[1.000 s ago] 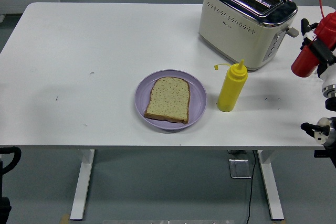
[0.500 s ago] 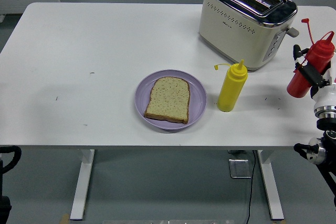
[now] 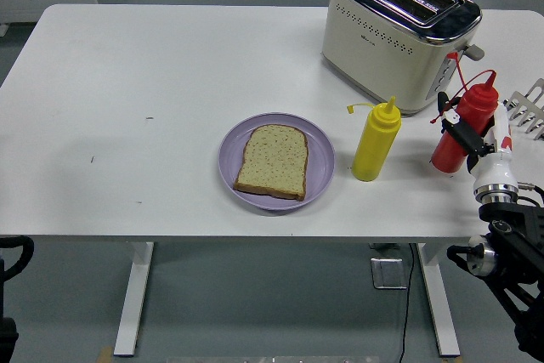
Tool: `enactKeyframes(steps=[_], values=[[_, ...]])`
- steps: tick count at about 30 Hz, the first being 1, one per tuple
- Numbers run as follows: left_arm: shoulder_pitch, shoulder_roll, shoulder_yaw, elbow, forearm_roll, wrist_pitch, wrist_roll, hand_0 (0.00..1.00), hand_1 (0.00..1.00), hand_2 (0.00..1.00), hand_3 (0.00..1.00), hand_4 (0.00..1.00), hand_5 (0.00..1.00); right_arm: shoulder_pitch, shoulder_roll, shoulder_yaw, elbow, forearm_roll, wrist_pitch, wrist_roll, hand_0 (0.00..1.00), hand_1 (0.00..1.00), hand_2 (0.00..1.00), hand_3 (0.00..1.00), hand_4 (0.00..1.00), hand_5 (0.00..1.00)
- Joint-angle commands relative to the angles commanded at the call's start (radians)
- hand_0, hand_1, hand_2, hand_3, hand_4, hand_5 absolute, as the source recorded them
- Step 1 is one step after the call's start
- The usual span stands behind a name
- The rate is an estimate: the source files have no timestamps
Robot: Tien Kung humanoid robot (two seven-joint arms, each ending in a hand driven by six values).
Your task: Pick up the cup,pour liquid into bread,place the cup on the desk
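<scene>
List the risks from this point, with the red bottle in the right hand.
1. The right hand grips the red squeeze bottle with its cap dangling open, so squeezing too early might squirt sauce on the table.
2. The yellow bottle stands between the red one and the bread; a low sweep could topple it.
3. The toaster sits close behind, so a wide swing may clip it.

Bright, even overhead light; sharp, soft shadows.
</scene>
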Motion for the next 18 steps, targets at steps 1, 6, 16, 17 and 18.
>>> enactKeyframes(steps=[1,6,16,17,18], values=[[0.0,0.0,0.0,0.0,0.0,0.0,0.0,0.721,0.735,0.732,0.667,0.636,0.998,0.004,0.003,-0.005,-0.009,0.003,0.0,0.003,0.099,0.081,0.217,0.299,0.698,0.199],[-0.001,0.0,-0.001,0.0,0.0,0.0,0.0,0.721,0.735,0.732,0.666,0.636,0.998,0.016,0.014,-0.016,-0.04,0.012,0.002,0.013,0.102,0.083,0.218,0.3,0.697,0.2],[-0.002,0.0,-0.001,0.0,0.0,0.0,0.0,0.721,0.735,0.732,0.667,0.637,0.998,0.031,0.032,-0.021,-0.082,0.042,0.004,0.042,0.104,0.083,0.22,0.299,0.697,0.198],[-0.002,0.0,-0.001,0.0,0.0,0.0,0.0,0.721,0.735,0.732,0.667,0.637,0.998,0.032,0.034,-0.022,-0.086,0.042,0.004,0.044,0.106,0.087,0.221,0.3,0.696,0.199],[-0.001,0.0,-0.001,0.0,0.0,0.0,0.0,0.721,0.735,0.732,0.667,0.637,0.998,0.033,0.036,-0.023,-0.09,0.043,0.004,0.045,0.106,0.087,0.221,0.3,0.696,0.199]])
